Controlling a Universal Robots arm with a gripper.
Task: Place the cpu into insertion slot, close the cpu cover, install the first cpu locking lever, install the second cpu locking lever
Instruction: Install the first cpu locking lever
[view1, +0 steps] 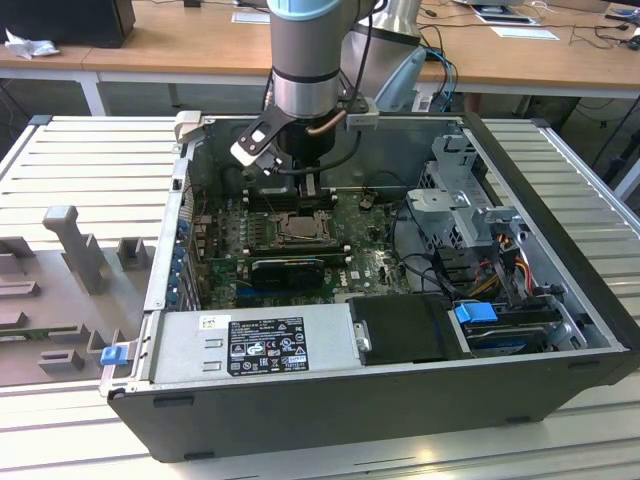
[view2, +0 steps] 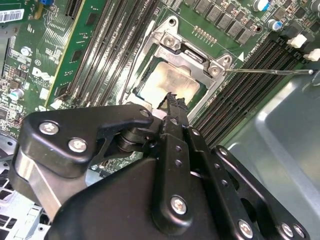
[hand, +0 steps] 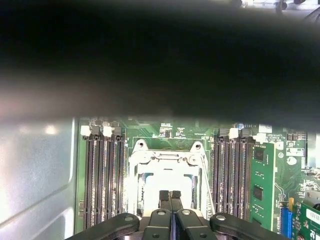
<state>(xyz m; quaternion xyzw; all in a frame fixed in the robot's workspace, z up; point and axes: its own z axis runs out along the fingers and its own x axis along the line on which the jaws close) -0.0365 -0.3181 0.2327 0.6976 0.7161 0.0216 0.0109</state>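
Nearest, we see the end effector (hand: 170, 195) with its two black fingers pressed together and nothing between them, the tips poised at the edge of the socket. Just beyond lies the cpu (view2: 172, 80), a flat square with a pale, glossy metal top, seated in the insertion slot (view2: 169, 31). The cpu cover (view2: 141, 62), a thin silver frame, lies down around it, so that the chip shows through its window. A thin lever rod (view2: 270, 71) runs outward from one socket corner above the black RAM slots (view2: 115, 40). Farther out, we note the green motherboard (view2: 45, 55), the open computer case (view1: 330, 400) and the slatted counter (view1: 90, 150).
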